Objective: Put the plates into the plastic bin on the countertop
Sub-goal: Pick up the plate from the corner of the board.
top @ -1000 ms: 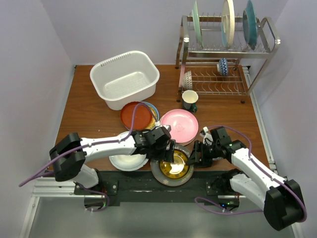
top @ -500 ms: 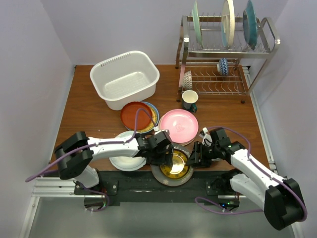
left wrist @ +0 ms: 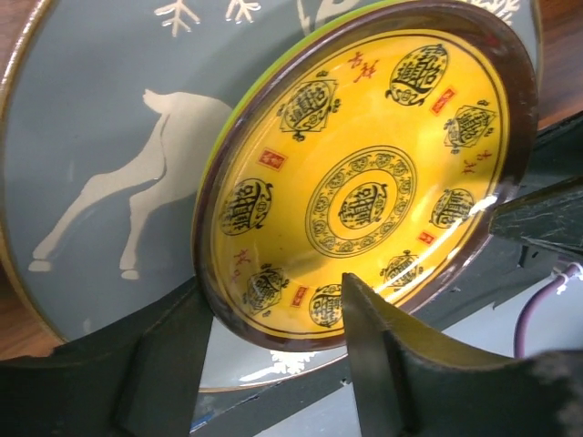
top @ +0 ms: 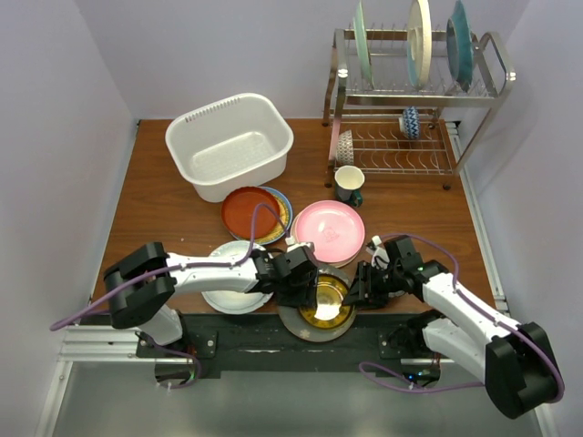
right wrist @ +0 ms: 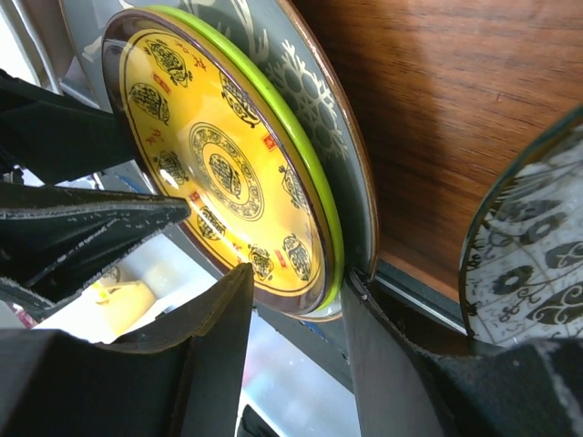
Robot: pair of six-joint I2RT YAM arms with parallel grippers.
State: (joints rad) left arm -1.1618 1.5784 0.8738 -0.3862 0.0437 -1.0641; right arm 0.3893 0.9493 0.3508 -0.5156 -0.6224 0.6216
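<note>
Top external: left hand [top: 308,284] and right hand [top: 360,284], both spread, sit at the yellow plate [top: 321,302] rim.
Three plates stacked at the worktop's [top: 164,209] near edge: yellow plate on lime plate [right wrist: 314,196] on grey plate [top: 291,322]. Beyond lie a white plate [top: 232,296], pink plate [top: 332,228] and red-brown plate [top: 250,211]. Far left, the plastic bin [top: 232,182] shows only its bare floor; the rack [top: 428,89] holds three upright plates [top: 420,41] and two bowls [top: 410,121].

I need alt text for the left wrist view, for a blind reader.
A yellow patterned plate with a dark rim lies on a lime plate and a grey plate with a white deer. The open left claw frames its near edge.
</note>
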